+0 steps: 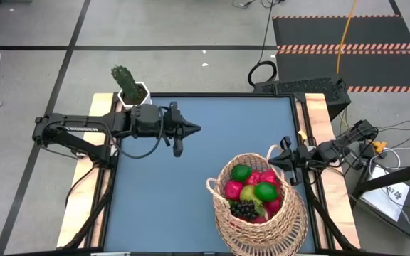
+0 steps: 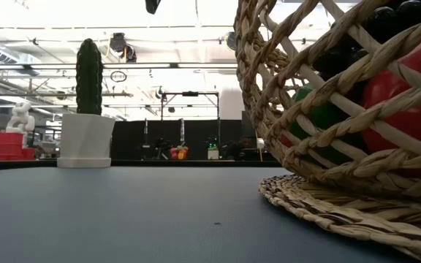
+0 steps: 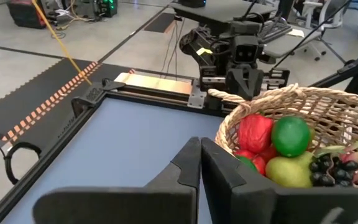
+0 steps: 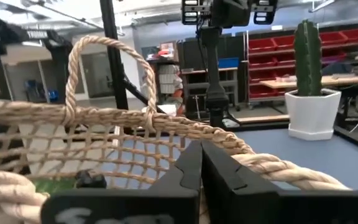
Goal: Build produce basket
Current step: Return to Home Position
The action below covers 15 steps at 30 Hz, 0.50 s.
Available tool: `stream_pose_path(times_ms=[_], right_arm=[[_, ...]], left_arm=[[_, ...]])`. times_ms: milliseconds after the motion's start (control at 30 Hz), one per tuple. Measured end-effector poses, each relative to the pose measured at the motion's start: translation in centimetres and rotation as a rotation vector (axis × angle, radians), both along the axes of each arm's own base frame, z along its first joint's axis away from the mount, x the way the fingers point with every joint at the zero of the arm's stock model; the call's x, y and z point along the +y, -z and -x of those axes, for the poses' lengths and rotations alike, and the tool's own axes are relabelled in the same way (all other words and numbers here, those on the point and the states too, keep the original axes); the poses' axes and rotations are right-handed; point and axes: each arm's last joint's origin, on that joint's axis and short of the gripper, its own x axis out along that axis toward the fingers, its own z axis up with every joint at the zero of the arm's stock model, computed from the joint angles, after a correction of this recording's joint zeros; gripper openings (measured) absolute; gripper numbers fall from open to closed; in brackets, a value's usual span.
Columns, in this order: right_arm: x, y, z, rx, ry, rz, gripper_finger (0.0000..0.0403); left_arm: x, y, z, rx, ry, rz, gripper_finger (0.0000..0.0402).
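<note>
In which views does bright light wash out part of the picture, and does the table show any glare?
Low view: the ceiling is washed out to white, and the cactus looks dark against it. Right wrist view: the ceiling above the basket is also very bright. High view: the table is evenly lit, with no glare. Left wrist view: the light is likewise even.

Basket (image 1: 262, 238) of produce (image 1: 255, 190) by right pincer (image 1: 279, 157) — left pincer (image 1: 195, 129) well apart
</note>
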Motion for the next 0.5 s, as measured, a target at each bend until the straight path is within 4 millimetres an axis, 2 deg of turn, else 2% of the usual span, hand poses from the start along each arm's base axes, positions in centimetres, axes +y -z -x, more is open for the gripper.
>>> stream_pose_path(times_ms=[167, 367, 500], right_arm=[[0.00, 0.36, -0.04, 0.028, 0.009, 0.068, 0.0000], [0.00, 0.83, -0.13, 0.071, -0.033, 0.074, 0.0000], [-0.05, 0.81, -0.17, 0.068, -0.040, 0.075, 0.0000]], left_arm=[[0.02, 0.00, 0.00, 0.000, -0.007, -0.002, 0.0018], [0.02, 0.00, 0.00, 0.000, -0.008, -0.001, 0.0003], [0.02, 0.00, 0.00, 0.000, -0.008, -0.001, 0.0012]])
